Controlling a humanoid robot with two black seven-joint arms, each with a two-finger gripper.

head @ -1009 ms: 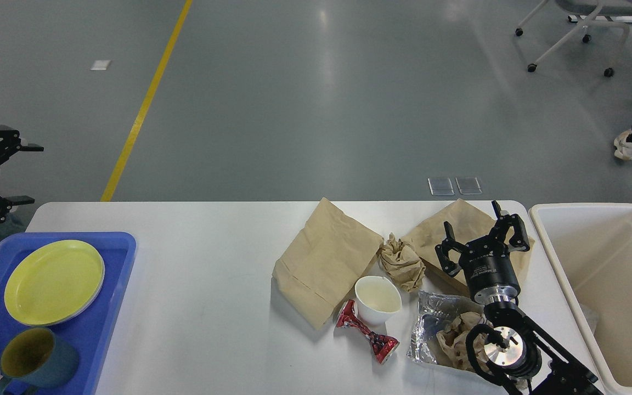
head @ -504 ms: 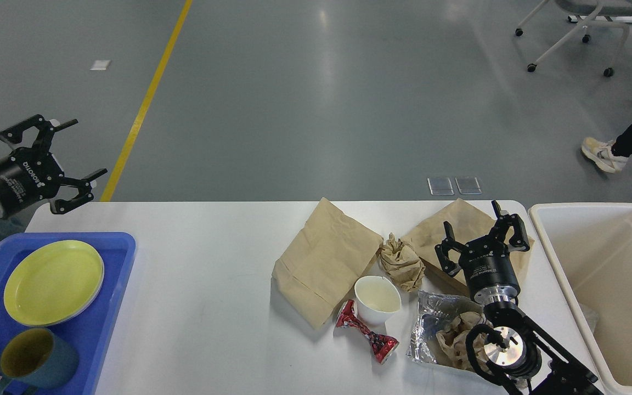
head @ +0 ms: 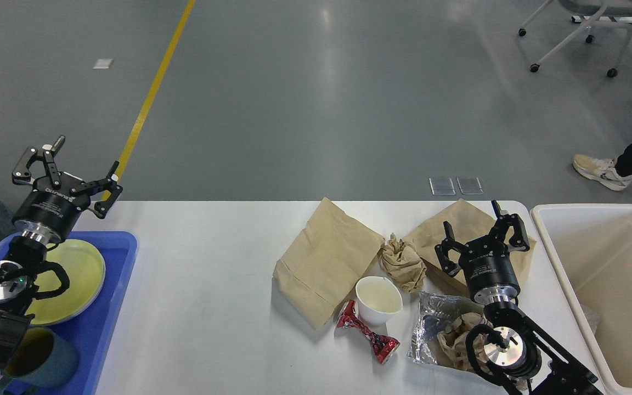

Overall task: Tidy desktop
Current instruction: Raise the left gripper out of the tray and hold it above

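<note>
Status: right gripper (head: pixel 483 237) has its fingers spread and grips nothing. It hangs over the right-hand brown paper bag (head: pixel 461 226), which lies on the desktop (head: pixel 212 285). The fingertips do not touch the bag. Left gripper (head: pixel 66 170) is likewise spread wide and empty, poised above the far corner of the blue tray (head: pixel 113 307), w/ the yellow plate (head: pixel 83 280) and dark mug (head: pixel 41 359) under its arm.

Layout rel. to right gripper:
- Just left of it: crumpled brown paper ball (head: pixel 402 262).
- Left and nearer the robot: white paper cup (head: pixel 379 299), upright; beside the cup, a twisted red candy wrapper.
- Further left: second brown paper bag (head: pixel 324 260), flat.
- Directly under its wrist: foil wrapper (head: pixel 436 323) w/ crumpled paper on it.
- To its right: cream bin (head: pixel 607 274), off the desktop edge.

Risks (judgement):
1. Bag is flat and thin, so pinch may slip or catch one ply only. Cause: no raised edge betw. the fingers.
2. Descent or sweep may knock the paper ball into the cup, tipping it. Cause: items packed close together.
3. Arm travel toward the bin may drag the foil wrapper off the edge. Cause: wrist sits right over it.
</note>
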